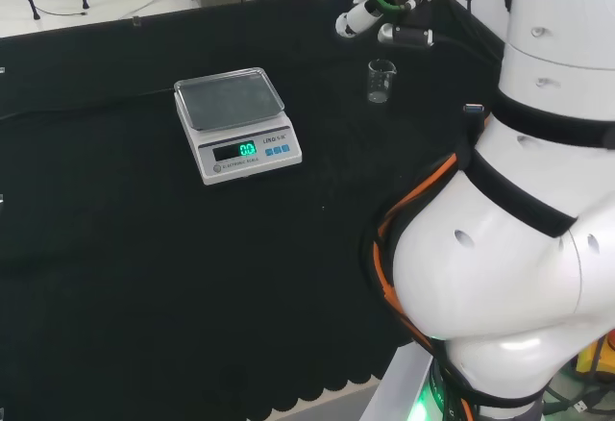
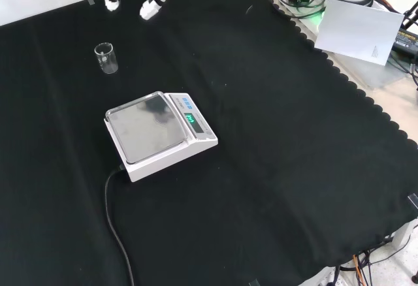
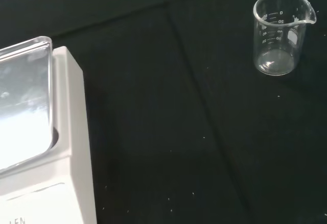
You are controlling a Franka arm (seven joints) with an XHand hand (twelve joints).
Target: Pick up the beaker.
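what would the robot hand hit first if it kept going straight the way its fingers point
Probably bare black cloth. The robot hand hangs above the bench, fingers pointing down, with the beaker standing apart from it; depth is unclear, so it may pass close.

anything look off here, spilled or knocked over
Nothing stands out. The beaker stands upright and looks empty on the black cloth, apart from the scale, whose pan is bare. The hand hovers beyond the beaker.

- The beaker (image 2: 106, 58) stands upright and alone on the black cloth (image 2: 274, 168) — bare cloth on every side of it.
- The scale (image 2: 159, 133) is the only obstacle, well apart from the beaker.
- The hand (image 2: 151, 2) hovers near the beaker, nothing between them.
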